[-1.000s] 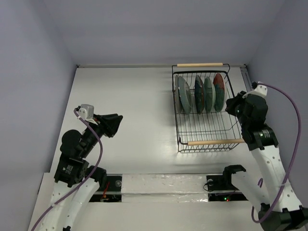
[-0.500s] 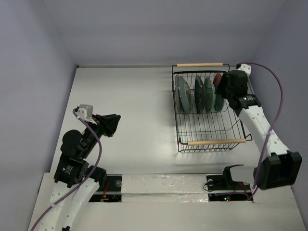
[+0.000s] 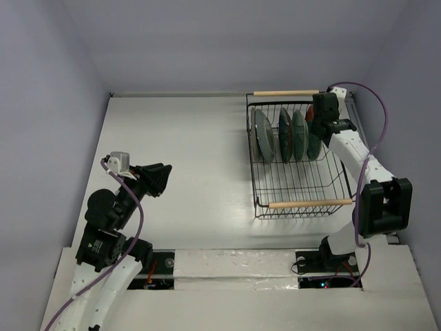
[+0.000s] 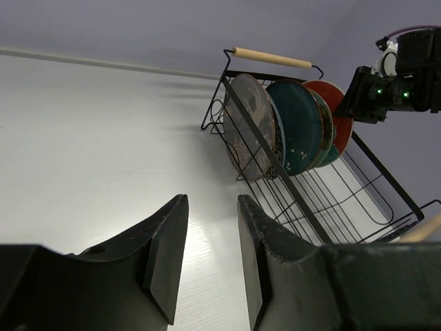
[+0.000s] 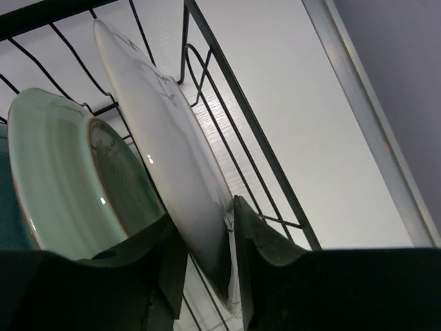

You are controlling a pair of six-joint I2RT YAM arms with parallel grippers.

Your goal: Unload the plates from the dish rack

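Observation:
The black wire dish rack (image 3: pixel 296 204) stands at the back right with several plates upright in a row. My right gripper (image 3: pixel 319 124) reaches in from the right and is shut on the rim of the rightmost, red plate (image 3: pixel 311 114). In the right wrist view its pale back (image 5: pixel 158 131) fills the gap between my fingers (image 5: pixel 203 214), with a light green plate (image 5: pixel 62 179) just behind. The left wrist view shows the brown plate (image 4: pixel 248 124), a dark teal plate (image 4: pixel 296 124) and the red plate (image 4: pixel 342 121). My left gripper (image 4: pixel 211 200) hovers open and empty over the table at the left (image 3: pixel 164 176).
The rack's wooden handles lie at its far end (image 3: pixel 286 92) and near end (image 3: pixel 308 203). A metal strip (image 5: pixel 372 117) runs along the table's right edge close beside the rack. Walls enclose the table on the left, back and right.
My right arm has swung up from beside the rack to its far right corner, and the gripper has opened and closed around the red plate's rim. The left arm has barely moved.

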